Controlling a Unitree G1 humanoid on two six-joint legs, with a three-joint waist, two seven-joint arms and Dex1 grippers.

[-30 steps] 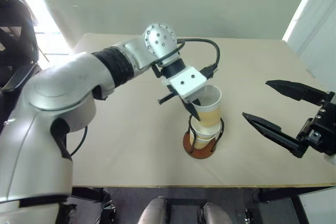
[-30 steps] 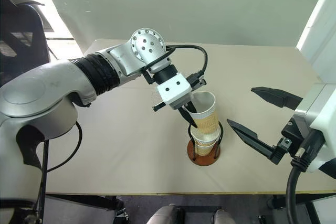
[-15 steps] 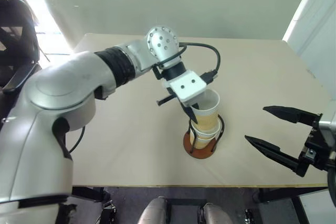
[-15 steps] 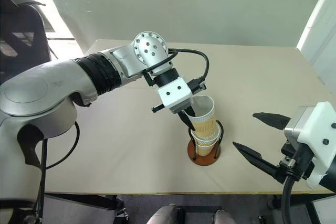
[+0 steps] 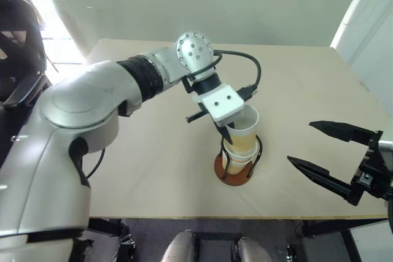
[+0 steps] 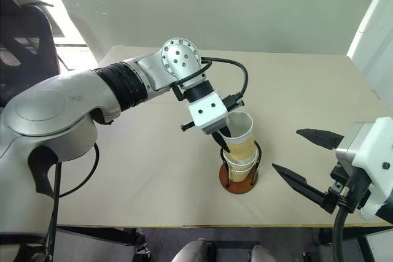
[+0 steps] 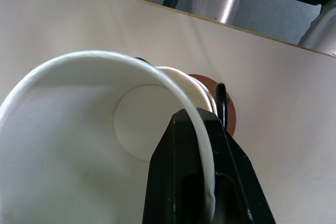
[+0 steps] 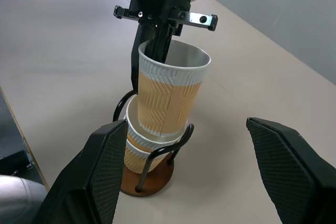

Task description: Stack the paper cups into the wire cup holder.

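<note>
Since a second ago, the left end effector (image 6: pixel 222 141) has sunk a little with the tan-yellow tapered paper cup (image 6: pixel 240 137) it carries, so that cup now sits deeper in the two cups already nested in the wire cup holder (image 6: pixel 238 180), a reddish-brown disc base with dark wire loops rising from it. Meanwhile the right end effector (image 5: pixel 328 153) has dropped lower and drawn back toward the near edge of the pale surface (image 5: pixel 147 170). The left end effector is clenched on the cup's white rolled rim, one black finger (image 7: pixel 185 171) inside the cup and the other outside, as the left wrist view shows. The holder stands directly below this end effector, with the lower cups' rims (image 8: pixel 137 136) just under the carried cup's ribbed wall and the wire loops flanking the stack. In the right wrist view the carried cup leans slightly rather than standing square, and a good part of its wall is above the rim beneath it, so it looks only partly seated. The right end effector is empty with its fingers spread wide, well apart from the holder. Judging from this, the last cup is being pressed home; what remains appears to be a little more downward travel, straightening the cup, then letting go without dragging the rim sideways or tipping the light stack.
</note>
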